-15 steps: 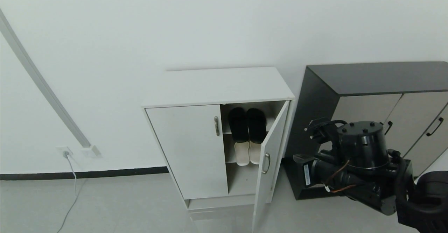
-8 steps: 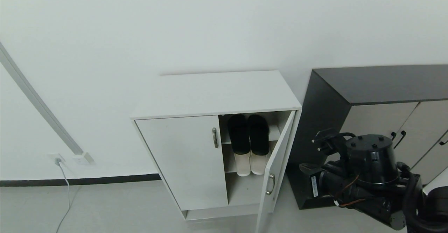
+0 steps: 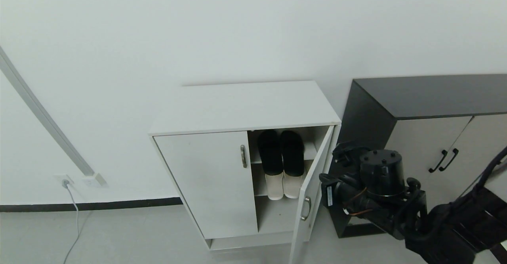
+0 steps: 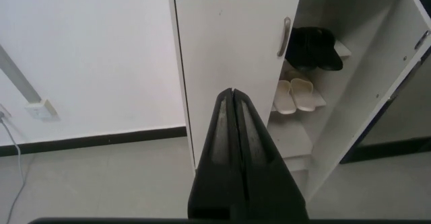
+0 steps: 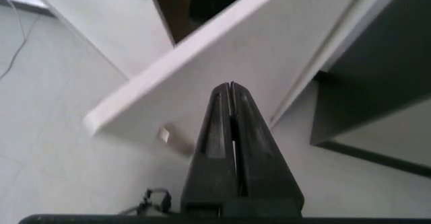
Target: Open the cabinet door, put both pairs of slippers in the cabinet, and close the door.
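With black slippers [image 3: 281, 151] and white slippers [image 3: 279, 184] shelved inside the cabinet [image 3: 245, 105], closing remains: the right gripper [image 5: 232, 86], jaws pressed together and empty, just outside the cabinet's open door [image 3: 313, 176], should push it home.

Right arm [image 3: 381, 180] stretched forward, seemingly level, right jaws closed, left jaws closed
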